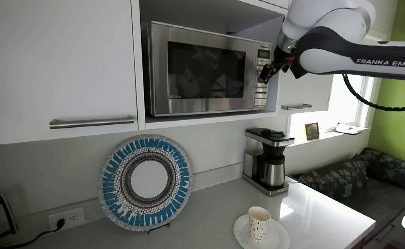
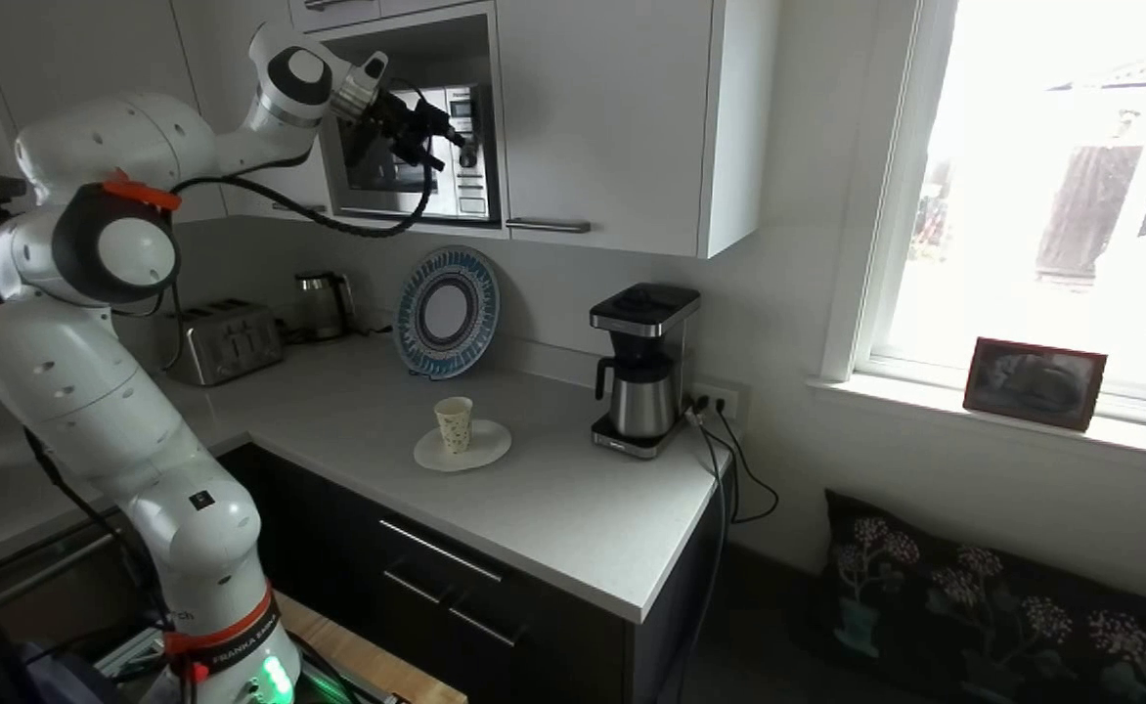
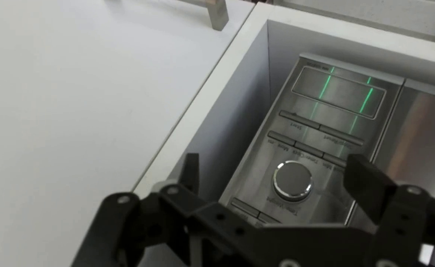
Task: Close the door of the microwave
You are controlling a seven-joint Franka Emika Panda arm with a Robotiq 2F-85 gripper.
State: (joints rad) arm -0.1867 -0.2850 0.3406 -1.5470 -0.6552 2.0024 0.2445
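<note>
White cabinets (image 1: 57, 62) flanked the microwave (image 1: 213, 74), which sat in an open niche (image 1: 188, 14) above the counter (image 1: 209, 214), its door (image 1: 202, 69) flush with the button panel (image 3: 314, 163). The claw (image 3: 275, 170) hung in front of that panel, its fingers (image 3: 191, 174) spread. Below, a cup (image 1: 258, 223) stood on a plate (image 1: 276, 237).

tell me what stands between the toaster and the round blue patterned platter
In an exterior view, a kettle stands on the counter between the toaster and the platter.
</note>
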